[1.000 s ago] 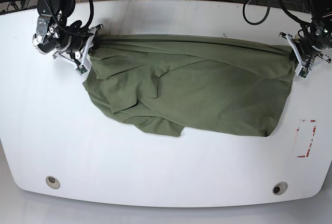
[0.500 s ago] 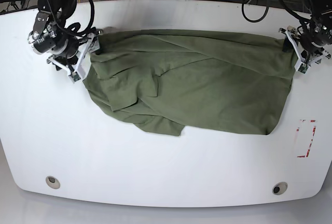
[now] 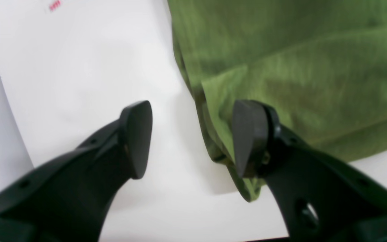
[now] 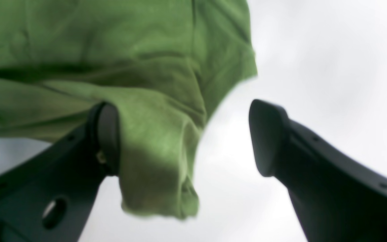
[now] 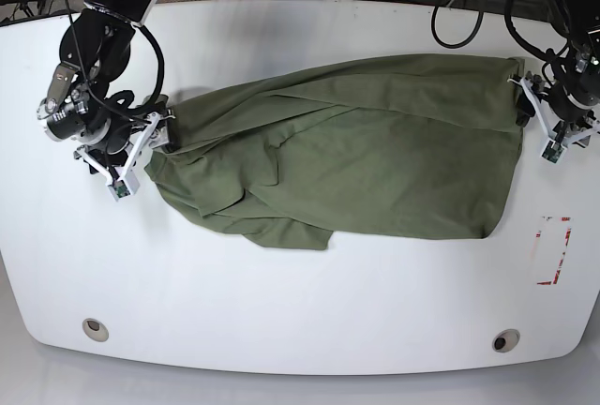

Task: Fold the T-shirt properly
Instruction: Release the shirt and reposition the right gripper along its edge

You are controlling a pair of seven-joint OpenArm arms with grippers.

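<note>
- The T-shirt [image 5: 356, 166] lies crumpled across the white table [image 5: 281, 302].
- The left gripper [image 3: 193, 137] is spread wide, one finger touching the shirt's corner.
- The right gripper [image 4: 183, 137] gapes too, cloth draped over one finger.

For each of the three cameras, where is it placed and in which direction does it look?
Base: high above the white table, looking down; both arms show.
Left wrist: on the left arm, looking past the open left gripper at the T-shirt edge.
Right wrist: on the right arm, looking past the open right gripper at cloth.
Shared: all three show the T-shirt.
</note>
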